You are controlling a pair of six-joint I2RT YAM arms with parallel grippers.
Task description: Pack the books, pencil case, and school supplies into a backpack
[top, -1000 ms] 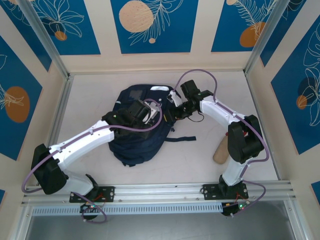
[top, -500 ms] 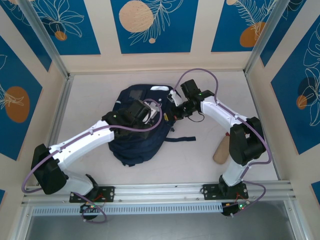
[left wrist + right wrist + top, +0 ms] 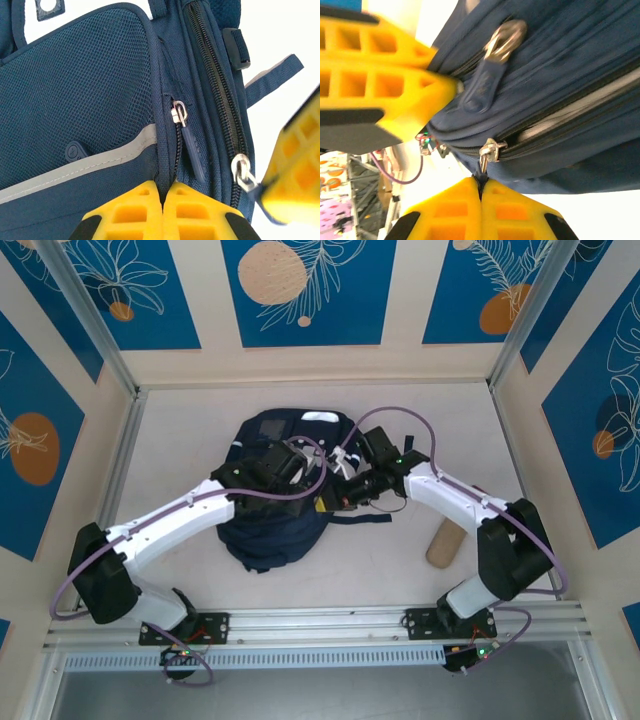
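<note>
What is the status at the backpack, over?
Left gripper shut on backpack fabric. Right gripper shut on zipper pull. Tan roll lies apart.

This is a robot test cell in a lab. A white table point(image 3: 180, 430) is boxed in by aluminium posts point(image 3: 90, 315) and cream wall panels point(image 3: 330, 300) with blue floral prints. A metal rail point(image 3: 320, 625) runs along its near edge.

Dark navy backpack point(image 3: 262, 535) — flat on table point(image 3: 180, 440), grey-trimmed mesh pocket up
</note>
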